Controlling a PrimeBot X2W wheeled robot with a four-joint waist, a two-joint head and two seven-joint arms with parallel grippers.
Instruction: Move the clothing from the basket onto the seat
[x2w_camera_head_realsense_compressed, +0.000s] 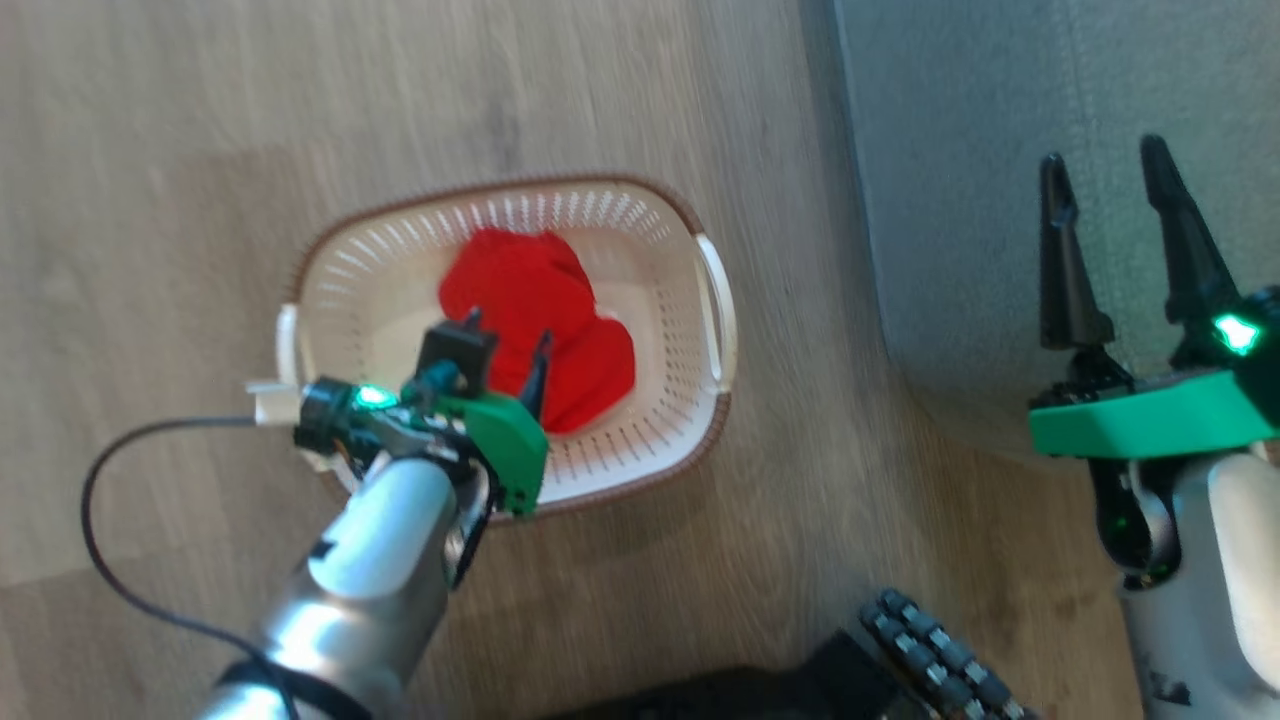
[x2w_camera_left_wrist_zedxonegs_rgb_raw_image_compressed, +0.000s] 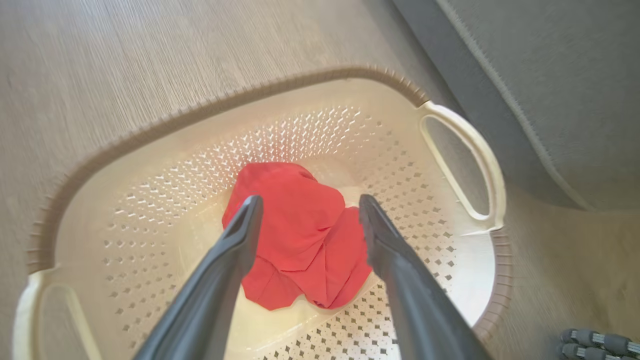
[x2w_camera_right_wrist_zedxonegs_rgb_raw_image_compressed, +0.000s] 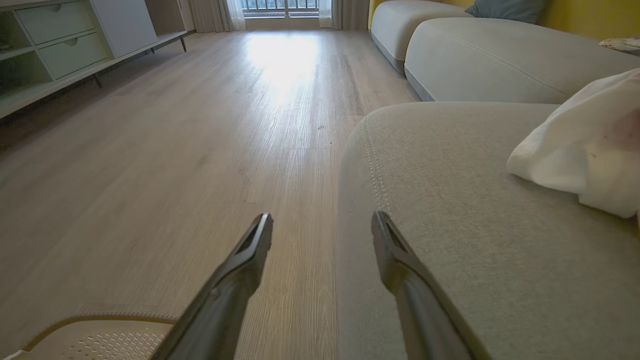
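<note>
Where nearest the left wrist camera: left gripper (x2w_camera_left_wrist_zedxonegs_rgb_raw_image_compressed: 310, 200), fingers (x2w_camera_left_wrist_zedxonegs_rgb_raw_image_compressed: 220, 270) spread to full width, nothing held, poised above the clothing and framing it in line of sight; contact not evident.

Item: clothing (x2w_camera_left_wrist_zedxonegs_rgb_raw_image_compressed: 300, 225), one plain bright red garment, crumpled, lying on the basket's floor, roughly mid-basket.

Item: basket (x2w_camera_left_wrist_zedxonegs_rgb_raw_image_compressed: 150, 132), cream perforated plastic, brown rim, white side handle (x2w_camera_left_wrist_zedxonegs_rgb_raw_image_compressed: 465, 160), standing on the wooden floor (x2w_camera_head_realsense_compressed: 150, 150) just beside the seat.

Item: right gripper (x2w_camera_head_realsense_compressed: 1103, 160), fingers also fully apart, empty, hovering over the seat's edge.

Item: seat (x2w_camera_head_realsense_compressed: 1000, 100), grey-green upholstered cushion with pale stitching; white cloth (x2w_camera_right_wrist_zedxonegs_rgb_raw_image_compressed: 585, 150) lying on it farther back.

Step judged in hand: reach for the red garment, grasp not yet made, transfer to the seat outstanding.

Next move, as judged: descent between the basket walls, closure on a raised fold, lift clear of the rim, carry across to the cushion.

Brands, labels, writing: none legible.
</note>
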